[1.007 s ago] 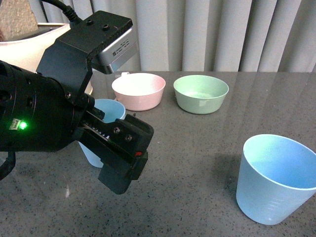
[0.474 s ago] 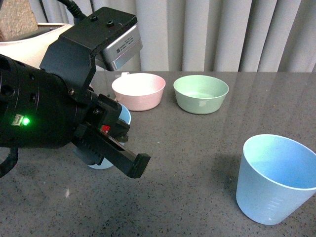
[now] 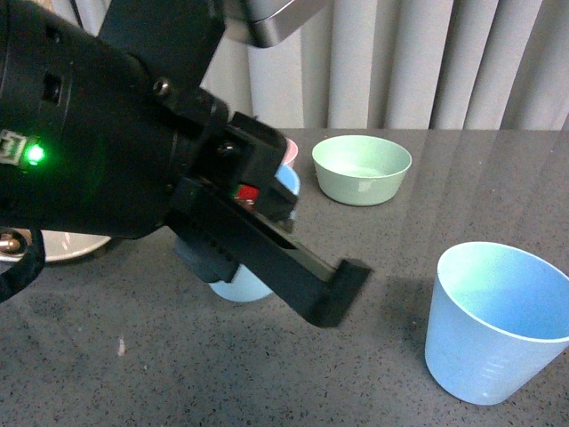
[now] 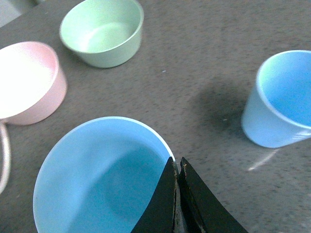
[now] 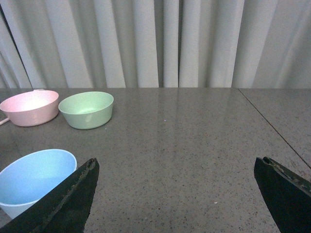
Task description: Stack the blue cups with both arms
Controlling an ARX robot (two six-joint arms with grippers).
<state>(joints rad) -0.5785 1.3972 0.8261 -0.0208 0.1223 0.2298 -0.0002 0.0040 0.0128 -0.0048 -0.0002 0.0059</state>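
Clearly our left gripper (image 4: pixel 178 167) is pinched on the rim of the held blue cup (image 4: pixel 97 179), centre-left. The second blue cup (image 3: pixel 498 320) stands lower right. Our right gripper (image 5: pixel 175 167) gapes wide.

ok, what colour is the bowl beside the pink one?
Pale green. The bowl shows best in the left wrist view.

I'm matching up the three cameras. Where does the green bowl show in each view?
Front view: the green bowl is at top centre, on the far part of the table.
Left wrist view: near the top, left of centre, beside the pink bowl.
Right wrist view: left of middle, below the curtain.
Shared landmark: the free-standing blue cup, seen in all three views.
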